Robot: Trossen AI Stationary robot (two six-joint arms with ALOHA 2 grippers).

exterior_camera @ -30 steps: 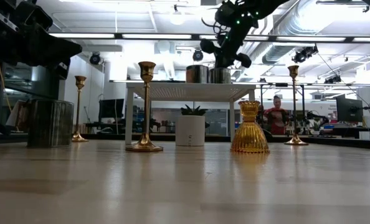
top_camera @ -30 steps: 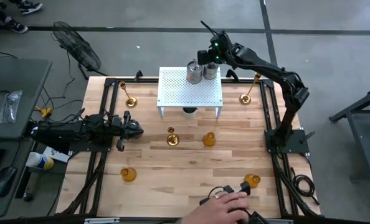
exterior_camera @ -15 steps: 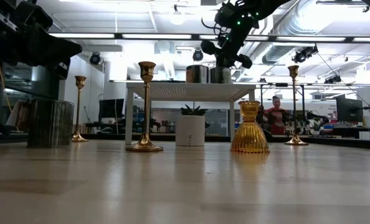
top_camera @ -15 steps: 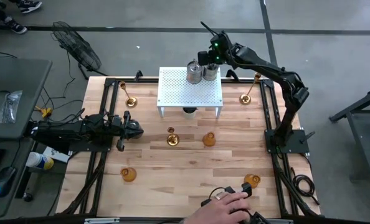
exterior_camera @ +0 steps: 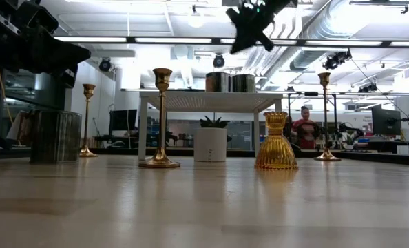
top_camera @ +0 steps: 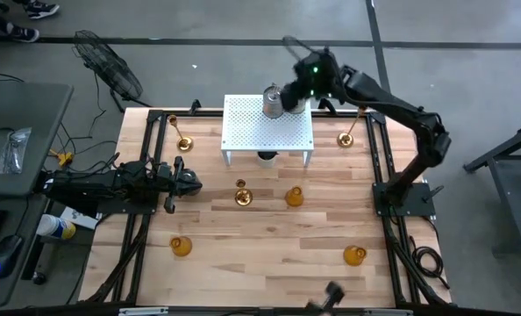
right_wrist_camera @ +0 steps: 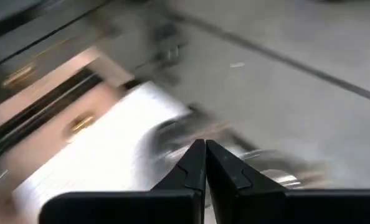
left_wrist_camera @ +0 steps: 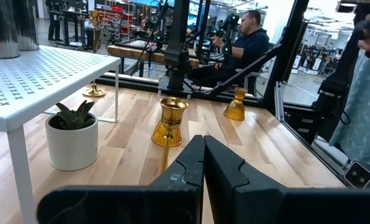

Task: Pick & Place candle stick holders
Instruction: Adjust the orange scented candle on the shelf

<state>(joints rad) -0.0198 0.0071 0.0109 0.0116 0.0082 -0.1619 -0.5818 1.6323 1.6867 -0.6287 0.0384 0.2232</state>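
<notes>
Right gripper (top_camera: 289, 90) lifted clear of silvery-grey canisters (top_camera: 274, 103) since a second ago, fingers clenched, empty. Canisters stand on white rack (top_camera: 267, 133) at its far right corner. Left gripper (top_camera: 193, 183) clenched, empty, parked near table (top_camera: 269, 237) left edge.
</notes>
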